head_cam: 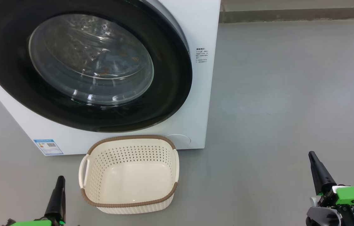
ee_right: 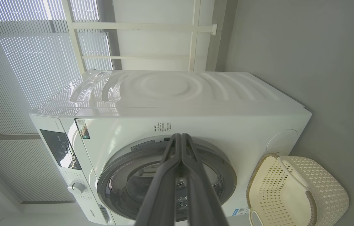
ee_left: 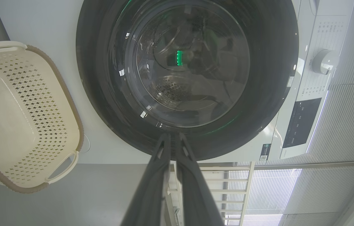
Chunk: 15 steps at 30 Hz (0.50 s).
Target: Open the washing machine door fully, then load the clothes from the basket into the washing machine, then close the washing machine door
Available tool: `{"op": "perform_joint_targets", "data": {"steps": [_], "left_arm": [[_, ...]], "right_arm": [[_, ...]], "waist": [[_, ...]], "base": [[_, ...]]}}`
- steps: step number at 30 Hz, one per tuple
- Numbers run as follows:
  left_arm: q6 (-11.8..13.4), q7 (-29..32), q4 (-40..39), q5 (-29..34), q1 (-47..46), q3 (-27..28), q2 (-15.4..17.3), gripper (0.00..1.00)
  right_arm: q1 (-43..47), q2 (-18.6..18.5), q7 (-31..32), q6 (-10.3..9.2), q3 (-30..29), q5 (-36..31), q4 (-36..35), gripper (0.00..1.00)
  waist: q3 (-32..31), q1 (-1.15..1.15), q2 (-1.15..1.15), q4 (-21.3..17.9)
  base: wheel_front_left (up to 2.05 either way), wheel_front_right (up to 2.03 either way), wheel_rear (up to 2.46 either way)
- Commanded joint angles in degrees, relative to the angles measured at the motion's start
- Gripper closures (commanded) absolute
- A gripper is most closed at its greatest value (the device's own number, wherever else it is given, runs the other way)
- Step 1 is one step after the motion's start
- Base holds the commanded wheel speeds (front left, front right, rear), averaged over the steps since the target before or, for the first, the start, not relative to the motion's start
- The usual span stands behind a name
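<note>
The white washing machine (head_cam: 195, 31) stands ahead with its round black washing machine door (head_cam: 7, 62) shut flat against the front. Through the glass porthole, pale bluish fabric with orange-brown marks, the clothes (head_cam: 108, 67), lies in the drum. The cream basket (head_cam: 130, 138) with a brown rim sits on the floor just before the machine and holds nothing. My left gripper (head_cam: 60, 180) is shut, low at the basket's left. My right gripper (head_cam: 312, 155) is shut, far to the right over bare floor. The left wrist view has the door (ee_left: 101, 94) beyond the left gripper (ee_left: 172, 136).
Grey floor (head_cam: 290, 94) spreads wide to the machine's right, up to a wall skirting (head_cam: 290, 14). The control panel (ee_left: 302, 122) and knob (ee_left: 324, 61) sit above the door. Window blinds (ee_right: 23, 62) and a white frame (ee_right: 195, 31) stand behind the machine. A blue sticker (head_cam: 48, 147) marks its lower left corner.
</note>
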Motion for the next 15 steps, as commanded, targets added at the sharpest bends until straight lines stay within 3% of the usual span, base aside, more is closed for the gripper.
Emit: {"op": "perform_joint_targets", "data": {"steps": [1, 15], "left_arm": [[-0.13, 0.35, -1.55, -0.48, -2.45, 1.85, 0.52, 1.00], [-0.13, 0.35, -1.55, -0.48, -2.45, 1.85, 0.52, 1.00]], "right_arm": [[-2.31, -0.52, 0.25, 0.11, 1.10, -0.05, -1.66, 1.00], [-2.31, -0.52, 0.24, 0.11, 1.10, -0.05, -1.66, 1.00]], "waist": [[0.00, 0.00, 0.00, 0.00], [0.00, 0.00, 0.00, 0.00]], "base": [[0.00, 0.00, 0.00], [0.00, 0.00, 0.00]]}}
